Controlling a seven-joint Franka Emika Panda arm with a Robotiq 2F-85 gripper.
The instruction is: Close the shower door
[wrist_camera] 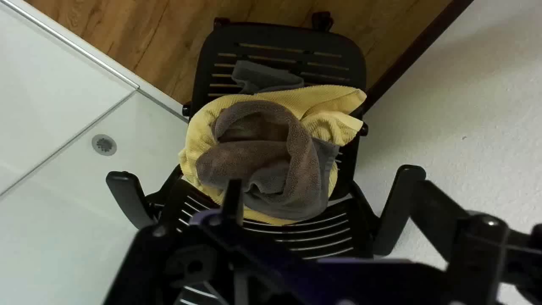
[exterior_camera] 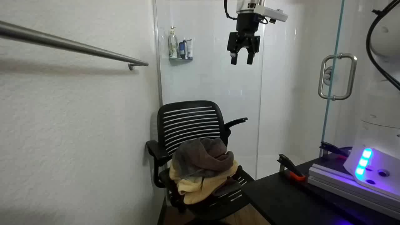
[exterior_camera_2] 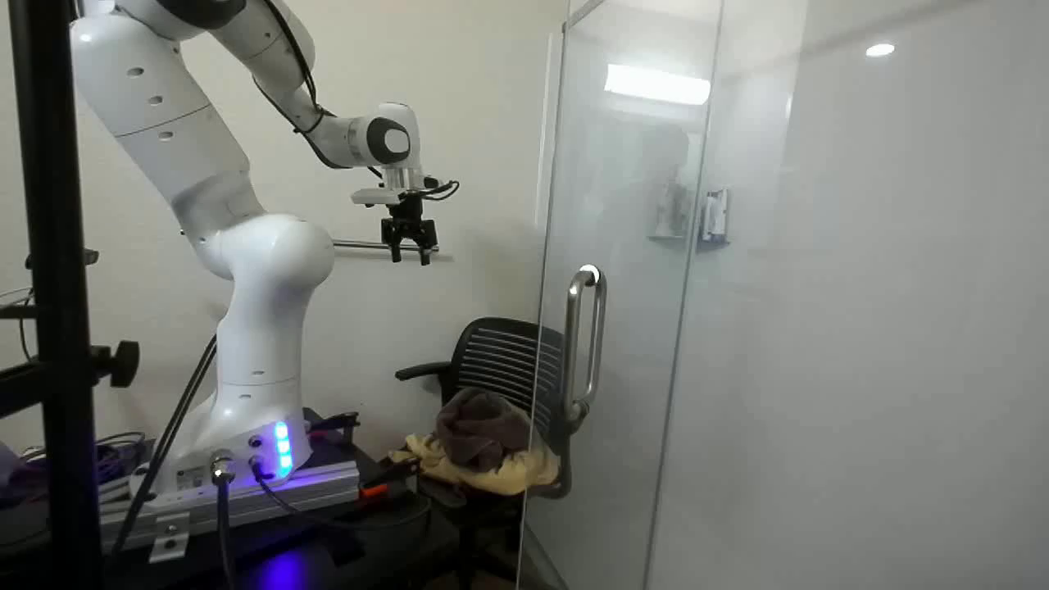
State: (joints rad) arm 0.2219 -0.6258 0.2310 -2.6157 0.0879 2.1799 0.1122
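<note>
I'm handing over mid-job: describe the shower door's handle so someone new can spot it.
In an exterior view, find the white robot arm, then the clear glass shower door to its right in the picture. Near that door's arm-side edge sits the handle: an upright metal loop on each face of the glass, unlike the long straight wall bar.

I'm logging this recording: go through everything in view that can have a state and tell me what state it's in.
Shower door: standing open
Pincer: open, holding nothing
Base lights: lit blue
Chair: upright
Yellow towel: rumpled, on the chair
Brown-grey towel: crumpled, on top of the yellow towel
Pump bottle: upright
</note>
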